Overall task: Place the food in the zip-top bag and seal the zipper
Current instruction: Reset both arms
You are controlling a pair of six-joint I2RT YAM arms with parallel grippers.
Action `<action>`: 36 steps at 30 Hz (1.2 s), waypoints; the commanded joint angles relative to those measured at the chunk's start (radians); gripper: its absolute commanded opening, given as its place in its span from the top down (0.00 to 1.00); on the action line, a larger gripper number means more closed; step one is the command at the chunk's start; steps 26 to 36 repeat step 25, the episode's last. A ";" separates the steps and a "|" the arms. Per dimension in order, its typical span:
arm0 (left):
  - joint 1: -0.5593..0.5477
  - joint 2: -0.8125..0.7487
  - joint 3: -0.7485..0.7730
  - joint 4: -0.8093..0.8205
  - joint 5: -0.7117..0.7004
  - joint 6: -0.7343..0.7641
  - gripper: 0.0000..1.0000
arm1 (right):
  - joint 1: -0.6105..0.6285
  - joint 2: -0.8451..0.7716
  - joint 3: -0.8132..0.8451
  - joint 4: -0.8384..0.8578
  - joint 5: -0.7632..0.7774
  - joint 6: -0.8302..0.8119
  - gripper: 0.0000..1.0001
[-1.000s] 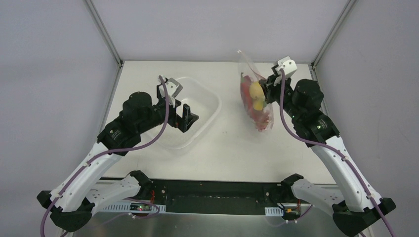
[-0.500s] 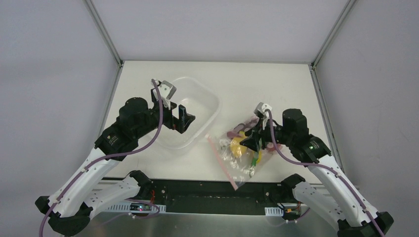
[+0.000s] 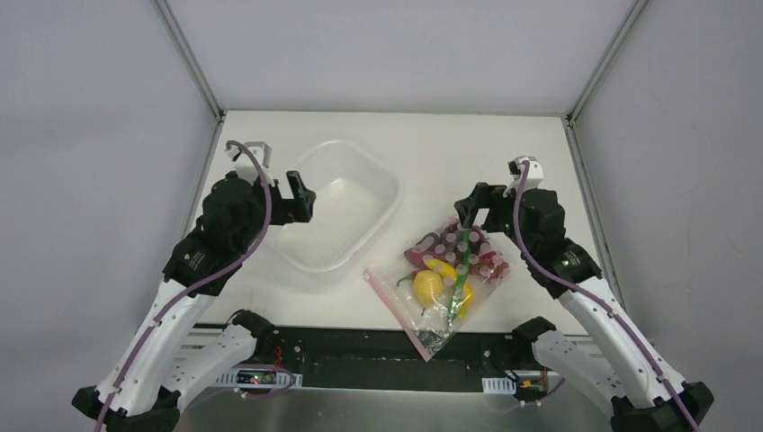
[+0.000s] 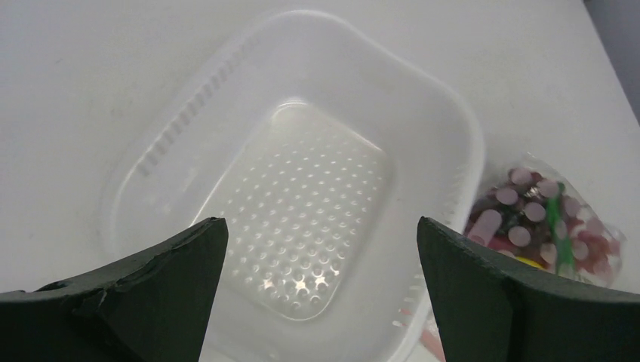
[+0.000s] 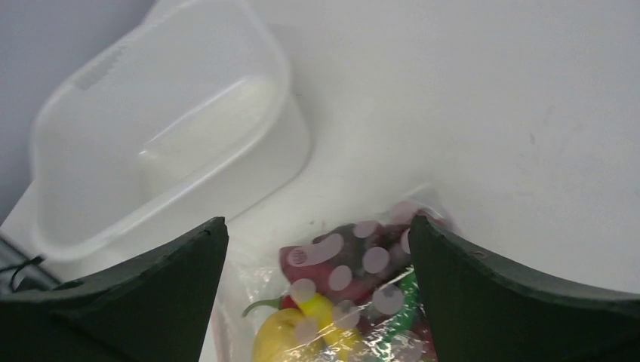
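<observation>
The clear bag (image 3: 450, 288) lies flat on the table (image 3: 450, 153) in the lower right-centre of the top view. The food is inside it: grapes (image 3: 459, 247), a round yellow fruit (image 3: 426, 286) and a green chili (image 3: 463, 270). The pink zipper (image 3: 393, 310) runs down its lower-left edge, and I cannot tell whether it is pressed shut. The right gripper (image 3: 474, 209) hovers high above the bag's upper end, fingers spread wide and holding nothing. The left gripper (image 3: 301, 193), also wide open and empty, hangs over the left rim of the white tub (image 3: 396, 193). The yellow fruit sits close to the zipper, so pinching along the strip could squeeze it out. The light bag may also slide, since nothing pins it and its bottom corner reaches the table's lower edge.
</observation>
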 commanded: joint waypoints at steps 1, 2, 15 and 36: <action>0.166 -0.066 -0.042 -0.095 -0.146 -0.152 0.01 | -0.076 0.047 0.045 -0.036 0.226 0.160 0.02; 0.224 -0.073 -0.045 -0.118 -0.142 -0.168 0.01 | -0.117 0.062 0.044 -0.041 0.203 0.189 0.02; 0.328 -0.138 -0.044 -0.302 -0.337 -0.233 0.01 | -0.389 0.005 -0.037 0.101 -0.087 0.279 0.01; 0.328 -0.142 -0.047 -0.241 -0.330 -0.224 0.01 | -0.390 -0.064 -0.047 0.095 -0.064 0.237 0.01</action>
